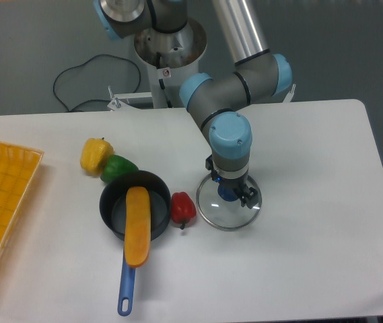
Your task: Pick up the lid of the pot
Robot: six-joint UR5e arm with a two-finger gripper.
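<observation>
Over the glass pot lid [223,219] | gripper [229,182] spread wide, nothing held | blue knob [227,193] seemingly just below, between its fingertips | likely next: lower, then close

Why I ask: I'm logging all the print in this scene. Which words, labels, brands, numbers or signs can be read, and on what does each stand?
No text can be read anywhere.
Yellow box: a dark mark at the picture's left edge, too cut off to tell if it is lettering.
Lid, pan and end effector: no lettering that I can make out.
</observation>
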